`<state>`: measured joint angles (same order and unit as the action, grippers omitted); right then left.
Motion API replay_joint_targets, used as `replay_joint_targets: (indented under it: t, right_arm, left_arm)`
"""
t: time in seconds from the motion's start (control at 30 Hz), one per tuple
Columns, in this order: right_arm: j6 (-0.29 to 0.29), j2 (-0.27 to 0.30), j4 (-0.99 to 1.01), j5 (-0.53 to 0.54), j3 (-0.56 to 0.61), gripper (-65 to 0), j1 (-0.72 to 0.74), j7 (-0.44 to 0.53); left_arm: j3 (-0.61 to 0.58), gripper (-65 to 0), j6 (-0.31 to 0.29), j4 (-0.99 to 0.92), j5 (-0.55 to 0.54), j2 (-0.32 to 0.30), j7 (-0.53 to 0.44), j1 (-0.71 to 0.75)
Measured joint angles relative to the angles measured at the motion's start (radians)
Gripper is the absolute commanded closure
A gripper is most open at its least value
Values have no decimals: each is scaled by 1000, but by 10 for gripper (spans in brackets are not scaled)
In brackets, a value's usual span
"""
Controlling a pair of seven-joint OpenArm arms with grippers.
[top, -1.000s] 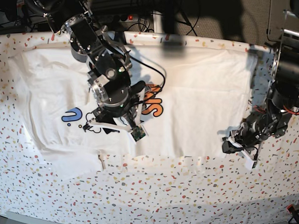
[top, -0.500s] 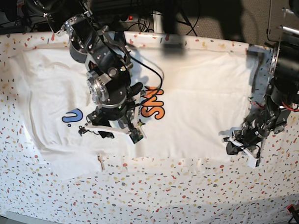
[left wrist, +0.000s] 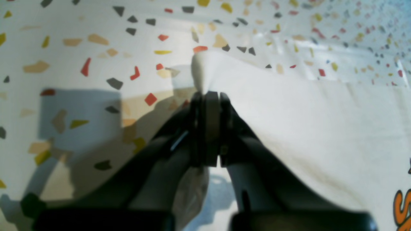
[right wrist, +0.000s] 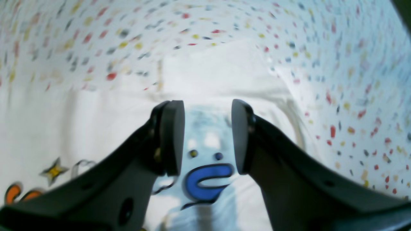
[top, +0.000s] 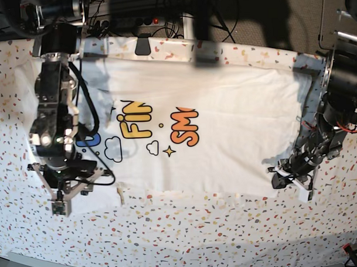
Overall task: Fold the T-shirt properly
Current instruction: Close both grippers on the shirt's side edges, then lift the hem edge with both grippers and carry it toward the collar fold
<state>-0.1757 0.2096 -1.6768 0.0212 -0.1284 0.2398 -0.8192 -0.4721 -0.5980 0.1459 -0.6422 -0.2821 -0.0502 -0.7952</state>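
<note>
**me:** Since my left gripper (left wrist: 208, 96) is pinching the T-shirt (top: 225, 132) corner, spread flat on the speckled table (top: 187, 227), what about the right gripper (right wrist: 208, 138)?

**reply:** It's wide, empty, over the print. Grab the matching corner, lift evenly.

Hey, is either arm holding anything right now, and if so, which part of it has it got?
The left gripper is shut on a pinched corner of the T-shirt at its edge. The right gripper is open above the print, holding nothing.
</note>
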Motion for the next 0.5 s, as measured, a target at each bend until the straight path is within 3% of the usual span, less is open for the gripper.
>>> replay_joint_targets:
  t: [0.07, 0.17, 0.23, 0.37, 0.5]
  right_arm:
    - [-95, 11, 109, 40, -93, -246, 34, -5]
    - [-248, 16, 288, -18, -185, -246, 110, -7]
    - [-250, 47, 398, 15, -199, -246, 163, 24]
    - [-253, 113, 603, -49, -199, -246, 250, 208]
    - [-269, 177, 798, -68, -203, -268, 315, 282]
  left_arm:
    - [0, 0, -2, 0, 0, 0, 0, 0]
    - [0, 0, -2, 0, -2, 1, -1, 0]
    - [0, 0, -4, 0, -1, 1, -2, 0]
    - [0, 0, -2, 0, -2, -2, -2, 0]
    - [0, 0, -4, 0, -1, -1, -2, 0]
